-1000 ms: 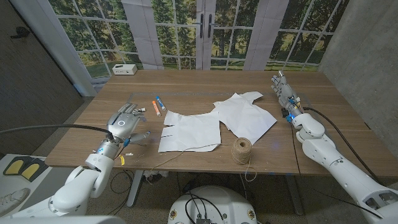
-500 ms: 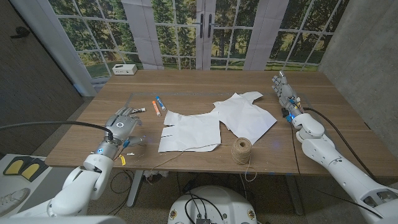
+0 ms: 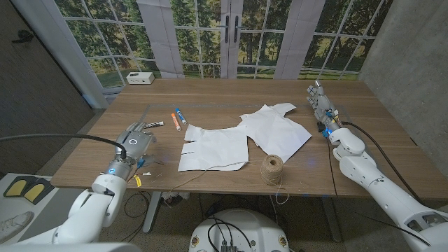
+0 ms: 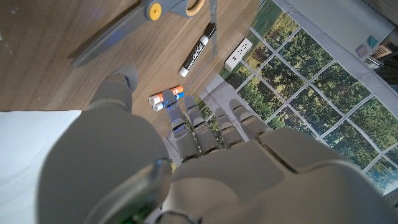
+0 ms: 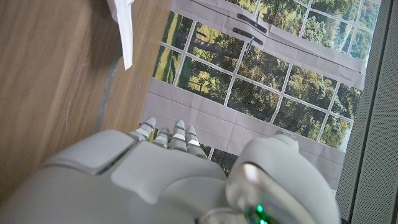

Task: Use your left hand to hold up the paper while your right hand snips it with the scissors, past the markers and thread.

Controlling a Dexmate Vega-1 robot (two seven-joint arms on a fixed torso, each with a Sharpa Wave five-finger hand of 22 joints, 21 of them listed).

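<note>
Forest-print backdrop behind the table (image 3: 364, 133): your paper (image 3: 238, 136) lies flat beside the thread (image 3: 271, 169). Your left hand (image 3: 136, 140) hovers empty over the scissors (image 3: 148, 163), wrongly; your right hand (image 3: 318, 105) waits, fingers spread, holding nothing.

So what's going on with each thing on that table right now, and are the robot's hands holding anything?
Left hand: above the table's left side, holding nothing, fingers apart.
Right hand: at the table's right side, holding nothing.
Paper: lying flat, untouched, small cuts on its left edge.
Scissors: lying on the table, not picked up.
Markers: lying on the table, capped.
Thread: spool standing upright, loose end trailing.
</note>
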